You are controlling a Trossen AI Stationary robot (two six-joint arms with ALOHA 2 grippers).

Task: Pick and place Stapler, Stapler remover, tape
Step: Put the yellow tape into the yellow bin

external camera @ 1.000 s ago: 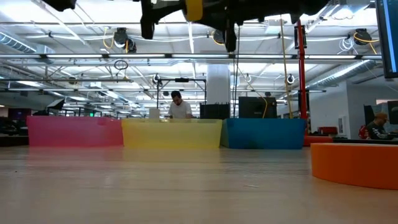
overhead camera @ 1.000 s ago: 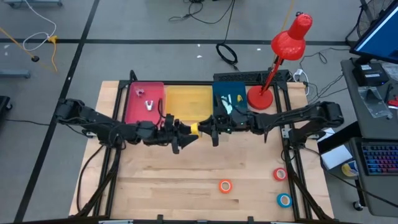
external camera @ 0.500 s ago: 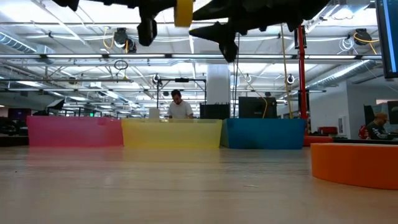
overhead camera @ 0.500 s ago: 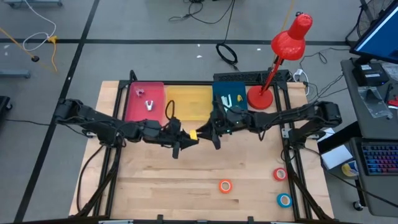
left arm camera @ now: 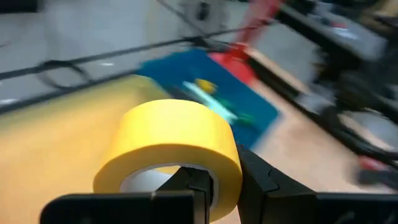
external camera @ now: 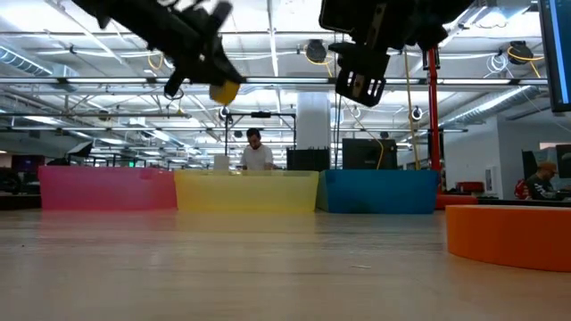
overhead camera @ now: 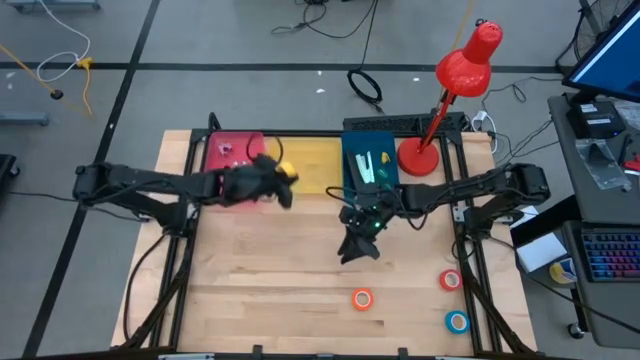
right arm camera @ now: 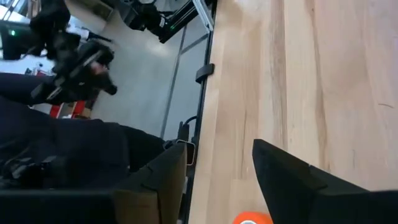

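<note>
A yellow tape roll (left arm camera: 171, 146) hangs in the air above the far bins, near where the pink bin (overhead camera: 215, 150) meets the yellow bin (overhead camera: 315, 160). My left gripper (overhead camera: 282, 178) is shut on it. My right gripper (overhead camera: 358, 245) stands open over bare wood in front of the blue bin (overhead camera: 350, 150), its fingers slanting down and nothing between them. Pale green and white items (overhead camera: 366, 165) lie in the blue bin; which is the stapler I cannot tell. A small pale thing (overhead camera: 222, 148) lies in the pink bin. Three other tape rolls lie flat on the table. My left gripper pinches the wall of the yellow roll (left arm camera: 227, 180), with one finger (left arm camera: 194, 186) inside the ring's hole and the other finger (left arm camera: 264, 180) outside it. The fingers come nearly level from the table's left. The roll is lifted clear, its hole facing roughly sideways (external camera: 225, 91).
An orange roll (overhead camera: 362, 298), a red roll (overhead camera: 450, 280) and a blue roll (overhead camera: 457, 321) lie at the near right. A red desk lamp (overhead camera: 418, 155) stands at the far right beside the blue bin. The table's middle and near left are bare wood.
The yellow roll, first between both grippers at the table's middle, has gone off with my left gripper toward the far edge and left, over the bins. My right gripper has let it go, swung toward the near edge and turned its fingers downward.
</note>
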